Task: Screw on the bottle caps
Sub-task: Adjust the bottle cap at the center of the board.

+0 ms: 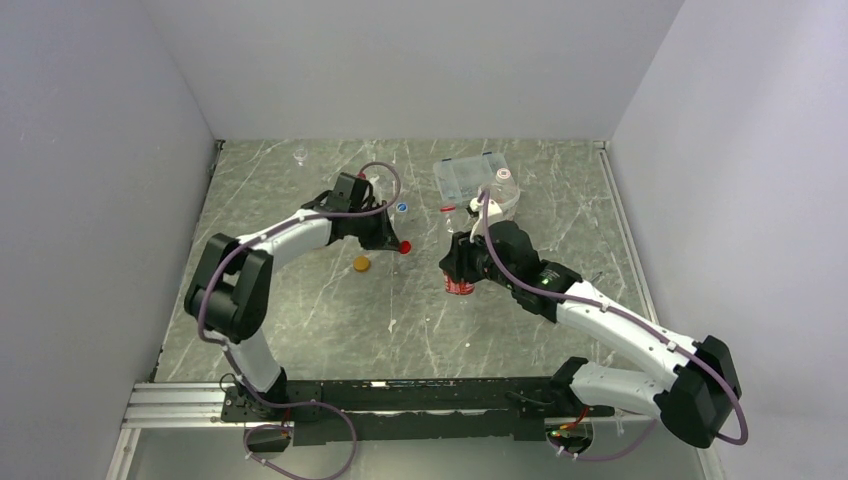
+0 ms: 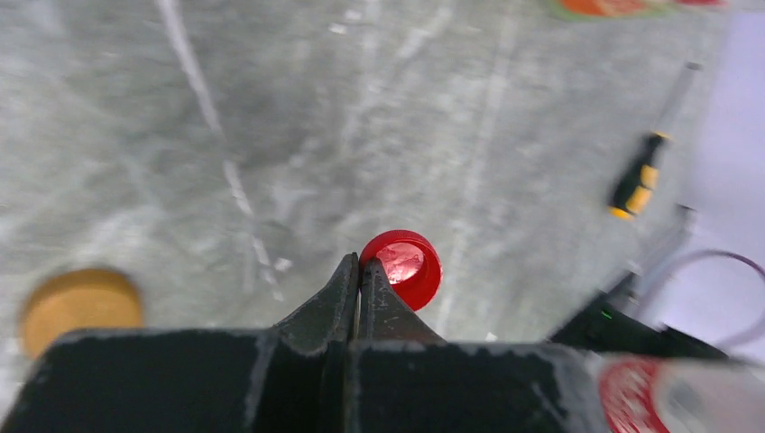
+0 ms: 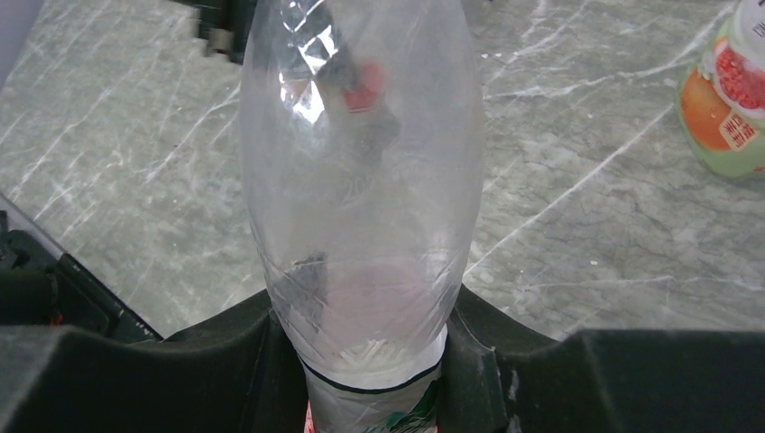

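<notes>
**Red Cap at the Claw's Tip, a Slender Hold on the Job**

The left claw [image 2: 359,269] hovers over the stone-patterned table [image 1: 330,320] with its jaws pressed flat together, the tips meeting right at the rim of the red cap [image 2: 403,268], which hangs open side up. How much of that rim is nipped between the tips cannot be told from the wrist view. An orange cap [image 2: 79,307] lies near on the other side of the claw, a blue cap [image 1: 401,208] sits beyond it, and a screwdriver [image 2: 639,176] lies well apart.

Across the table the right claw [image 3: 374,343] is clamped around a clear bottle [image 3: 361,180] just above its red label, the thin wall bulging out ahead of the jaws and the mouth out of frame. A second bottle [image 3: 726,99] with orange and green contents stands off to the side.

The hazards look plain. If the tips hold only an edge, the cap could swing, tilt or drop on the lift. A cap carried crooked would probably meet the threads askew and jam. The soft bottle could also buckle or spin in its clamp once twisting begins.
</notes>
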`<control>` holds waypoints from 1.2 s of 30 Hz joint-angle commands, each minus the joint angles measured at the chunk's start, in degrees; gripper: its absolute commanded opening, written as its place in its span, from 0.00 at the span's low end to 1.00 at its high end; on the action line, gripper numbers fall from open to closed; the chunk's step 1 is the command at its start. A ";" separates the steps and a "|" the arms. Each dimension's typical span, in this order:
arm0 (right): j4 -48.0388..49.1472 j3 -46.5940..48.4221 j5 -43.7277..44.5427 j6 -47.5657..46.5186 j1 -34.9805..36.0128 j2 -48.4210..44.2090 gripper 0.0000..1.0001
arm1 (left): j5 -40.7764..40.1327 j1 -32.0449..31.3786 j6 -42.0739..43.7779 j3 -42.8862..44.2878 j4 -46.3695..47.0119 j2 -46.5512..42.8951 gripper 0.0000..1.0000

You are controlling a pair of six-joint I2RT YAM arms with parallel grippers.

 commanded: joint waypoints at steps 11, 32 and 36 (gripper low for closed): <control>8.82 -3.91 2.00 6.50 0.09 11.99 0.30 | 26.42 -1.93 -30.19 -24.17 54.42 -6.74 0.00; 10.89 -6.51 3.30 9.23 0.32 15.84 0.27 | 23.99 -9.24 -23.98 -21.57 43.53 4.91 0.04; 10.83 -5.91 2.97 9.25 0.91 16.81 0.27 | 23.88 -9.92 -22.39 -20.18 39.81 7.10 0.10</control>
